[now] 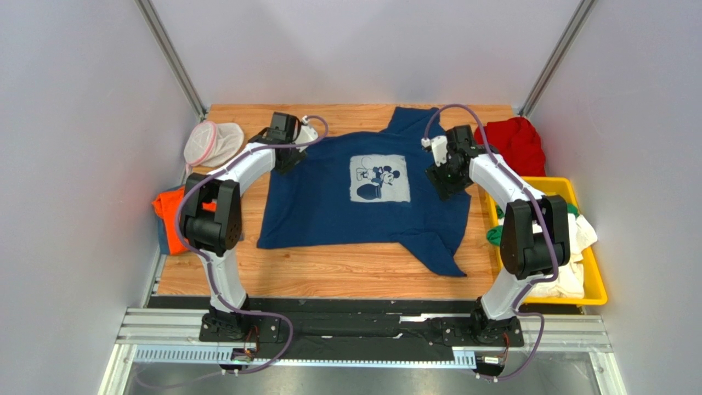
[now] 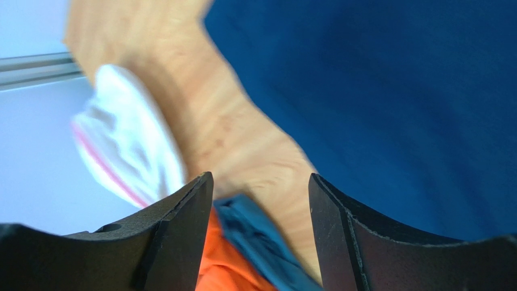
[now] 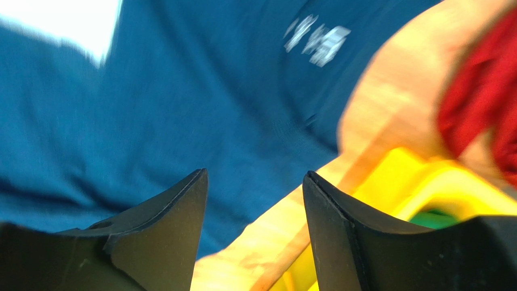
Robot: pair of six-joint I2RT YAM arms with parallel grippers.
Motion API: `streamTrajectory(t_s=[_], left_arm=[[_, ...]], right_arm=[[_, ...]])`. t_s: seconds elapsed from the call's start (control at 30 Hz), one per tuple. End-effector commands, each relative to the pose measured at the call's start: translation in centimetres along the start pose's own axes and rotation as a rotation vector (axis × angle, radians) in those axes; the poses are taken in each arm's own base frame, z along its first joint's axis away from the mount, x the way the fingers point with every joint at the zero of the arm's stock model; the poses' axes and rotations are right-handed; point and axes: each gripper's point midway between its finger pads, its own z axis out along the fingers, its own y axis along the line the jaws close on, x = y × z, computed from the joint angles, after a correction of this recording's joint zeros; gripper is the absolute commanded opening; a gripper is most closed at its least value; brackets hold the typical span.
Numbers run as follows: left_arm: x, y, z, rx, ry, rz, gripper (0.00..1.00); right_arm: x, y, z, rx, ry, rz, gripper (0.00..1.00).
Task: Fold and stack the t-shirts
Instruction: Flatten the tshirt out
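- We are stretching our left arm up the left side of the overhead frame. Its hand [image 1: 287, 158] is sitting over a hem corner of the navy t-shirt [image 1: 362, 216]. In the wrist view this hand [image 2: 261, 179] is showing its fingers spread, with nothing between them.
- We are bending our right arm in from the right, with its hand [image 1: 446, 181] over the shirt's right shoulder. This hand [image 3: 255, 176] is also spread and gripping nothing. Neither hand is touching the cloth.
- The navy t-shirt is lying flat in the middle of the worktop [image 1: 329, 278] with its pale square print [image 1: 379, 178] facing up. One sleeve is trailing toward the lower right.
- A red t-shirt [image 1: 516, 141] is lying bunched at the upper right, and an orange t-shirt [image 1: 169, 206] is lying crumpled at the left edge.
- The yellow bin [image 1: 598, 285] at the right edge is holding white cloth [image 1: 577, 276] and green cloth [image 1: 494, 236].
- A white mesh pouch [image 1: 210, 141] is resting at the upper left.
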Motion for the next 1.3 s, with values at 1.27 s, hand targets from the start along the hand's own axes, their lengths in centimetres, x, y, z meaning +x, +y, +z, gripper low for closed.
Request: streamTrajectory(t_s=[1.27], left_arm=[[4.4,-12.6,-2.5,0.240,0.066,0.110,0.60]], right_arm=[[9.0,10.9,-1.9,-0.433,0.246,-0.281,0.47]])
